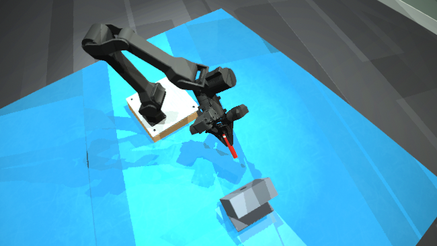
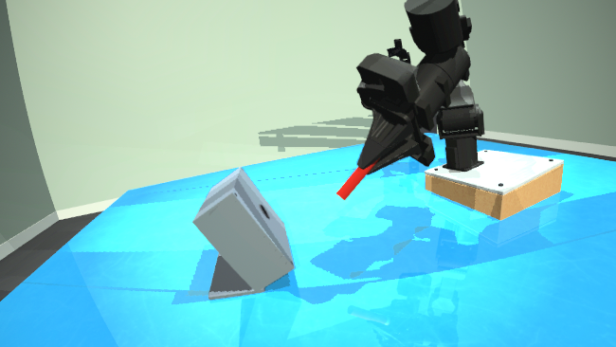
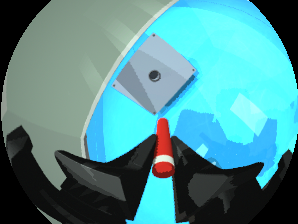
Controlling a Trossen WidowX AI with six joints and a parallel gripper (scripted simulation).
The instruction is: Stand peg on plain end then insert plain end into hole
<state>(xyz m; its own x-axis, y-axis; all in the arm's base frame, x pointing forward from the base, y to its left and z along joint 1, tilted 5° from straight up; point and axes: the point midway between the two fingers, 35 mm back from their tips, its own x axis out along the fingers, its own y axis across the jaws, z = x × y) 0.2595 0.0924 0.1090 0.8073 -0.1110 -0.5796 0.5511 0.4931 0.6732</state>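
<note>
My gripper (image 1: 228, 141) (image 2: 368, 167) (image 3: 163, 139) is shut on the red peg (image 1: 232, 149) (image 2: 353, 183) (image 3: 163, 135). The peg is off the table and tilted, in line with the fingers. Its white-banded end is nearest the gripper's body in the wrist view, and its plain end points outward and down. The grey sloped panel (image 1: 252, 199) (image 2: 244, 242) (image 3: 142, 60) stands apart from the peg, with one dark hole (image 1: 243, 188) (image 2: 264, 211) (image 3: 154, 76) in its face. In the wrist view the hole lies ahead of the plain end. The peg touches neither the panel nor the table.
The arm's white-topped base block (image 1: 176, 101) (image 2: 526, 173) stands on the blue table (image 1: 319, 151) (image 2: 142, 322), behind the gripper as seen from the panel. The panel's dark foot (image 1: 252, 216) (image 2: 228, 280) rests on the table. Shadows of the arm fall between the base and the panel.
</note>
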